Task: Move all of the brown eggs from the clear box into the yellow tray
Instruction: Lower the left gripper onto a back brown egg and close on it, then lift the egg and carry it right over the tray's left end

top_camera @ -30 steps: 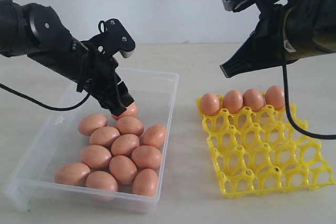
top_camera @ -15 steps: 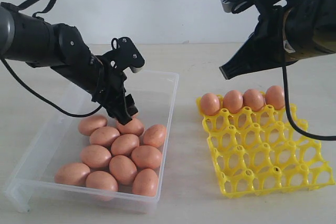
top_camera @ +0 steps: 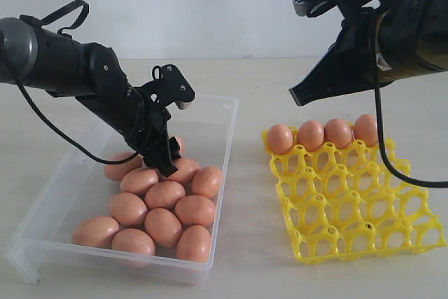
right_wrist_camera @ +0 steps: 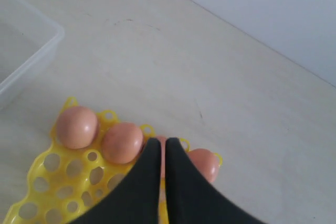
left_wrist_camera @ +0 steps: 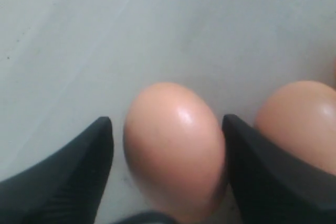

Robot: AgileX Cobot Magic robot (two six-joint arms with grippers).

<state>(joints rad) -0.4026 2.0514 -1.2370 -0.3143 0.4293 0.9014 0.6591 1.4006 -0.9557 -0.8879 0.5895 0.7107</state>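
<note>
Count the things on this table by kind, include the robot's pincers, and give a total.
Brown eggs: 16
Clear box: 1
Yellow tray: 1
Pincers: 2 (left pincer, right pincer)
Total: 20

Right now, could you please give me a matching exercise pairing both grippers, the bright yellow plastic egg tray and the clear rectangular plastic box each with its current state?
1. left gripper
2. right gripper
3. yellow plastic egg tray
4. clear plastic box

A. four brown eggs in one edge row
B. shut, holding nothing
C. open, jaws either side of one egg
D. loose eggs lying on its floor

Pairs: 1-C, 2-B, 3-A, 4-D
</note>
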